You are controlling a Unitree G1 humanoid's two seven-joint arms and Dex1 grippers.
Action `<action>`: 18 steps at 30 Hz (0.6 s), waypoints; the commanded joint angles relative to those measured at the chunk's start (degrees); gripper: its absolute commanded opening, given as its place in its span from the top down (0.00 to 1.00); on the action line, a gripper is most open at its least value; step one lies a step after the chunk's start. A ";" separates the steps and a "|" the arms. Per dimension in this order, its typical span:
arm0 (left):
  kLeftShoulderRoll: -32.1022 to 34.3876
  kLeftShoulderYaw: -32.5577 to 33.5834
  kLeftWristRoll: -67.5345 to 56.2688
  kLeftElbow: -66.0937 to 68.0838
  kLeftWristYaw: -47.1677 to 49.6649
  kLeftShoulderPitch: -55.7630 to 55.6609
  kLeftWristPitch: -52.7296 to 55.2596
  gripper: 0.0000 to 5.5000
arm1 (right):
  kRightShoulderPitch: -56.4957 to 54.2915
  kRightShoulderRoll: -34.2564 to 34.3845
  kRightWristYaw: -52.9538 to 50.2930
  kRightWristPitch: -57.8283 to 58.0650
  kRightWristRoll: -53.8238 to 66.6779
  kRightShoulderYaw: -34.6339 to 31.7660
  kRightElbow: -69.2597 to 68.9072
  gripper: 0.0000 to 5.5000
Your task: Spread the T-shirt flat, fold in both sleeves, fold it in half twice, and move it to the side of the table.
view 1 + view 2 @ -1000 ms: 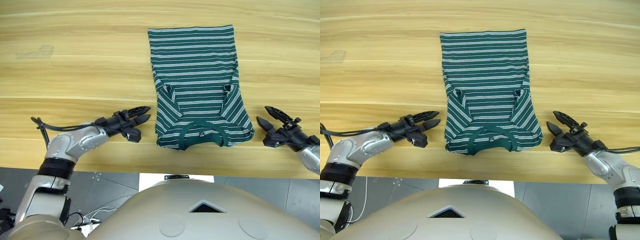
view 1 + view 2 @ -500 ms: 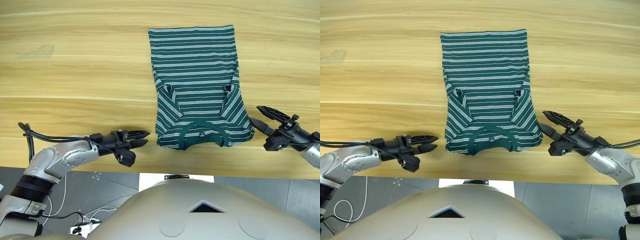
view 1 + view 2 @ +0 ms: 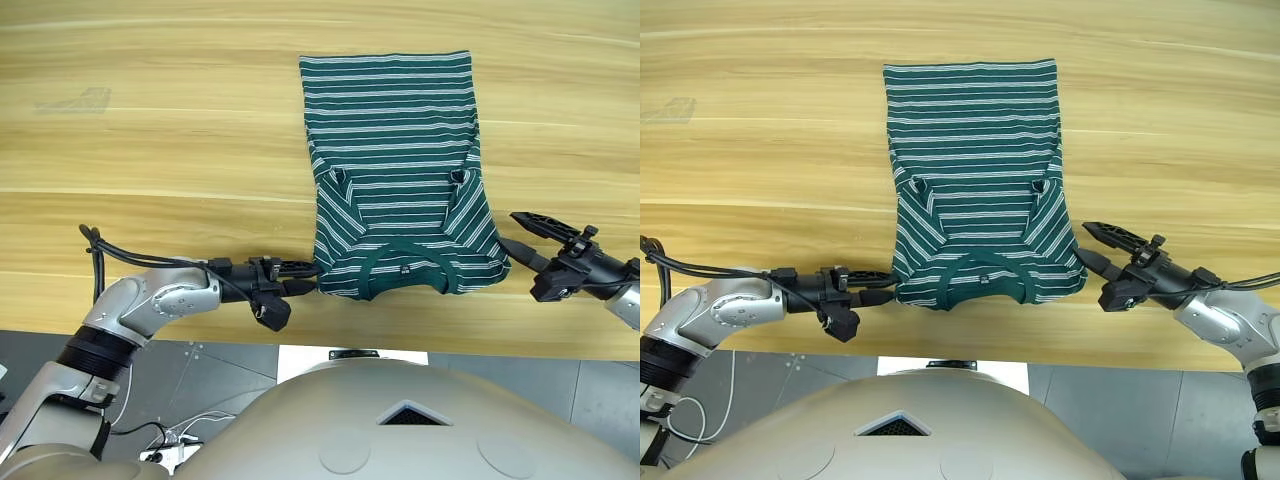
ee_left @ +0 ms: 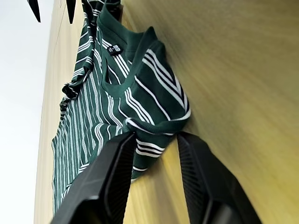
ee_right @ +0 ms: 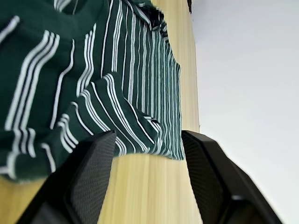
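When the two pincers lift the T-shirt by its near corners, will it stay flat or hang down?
Likely floppy: the T-shirt is thin cloth, bunching softly at the corner inside the left pincer. Its folded-in sleeves lie loose, so they may slip open. It probably slides easily over the smooth table.

Illumination is bright, even and diffuse, arriving from overhead. The table carries a broad, soft-edged sheen on the wood to the left of and beyond the T-shirt. Shadows are weak: a thin dark rim lies under the T-shirt's near edge and beside its folded sleeves. In both wrist views, the background beyond the T-shirt is washed out to a pale blank.
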 commanded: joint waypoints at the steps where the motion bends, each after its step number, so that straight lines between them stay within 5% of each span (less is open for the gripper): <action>1: -1.40 -3.14 3.04 3.82 -2.70 -1.41 0.04 0.69 | -0.27 -1.24 0.14 0.23 1.35 -2.24 2.72 0.53; 6: -2.82 -4.53 3.97 5.79 -2.17 -2.74 -0.46 0.69 | 1.00 -3.99 -0.41 1.19 0.27 -5.24 7.28 0.53; 18: -2.80 -2.97 4.04 3.71 -0.67 -1.29 0.99 0.69 | 4.22 -2.01 4.33 -1.02 -0.53 0.12 3.19 0.53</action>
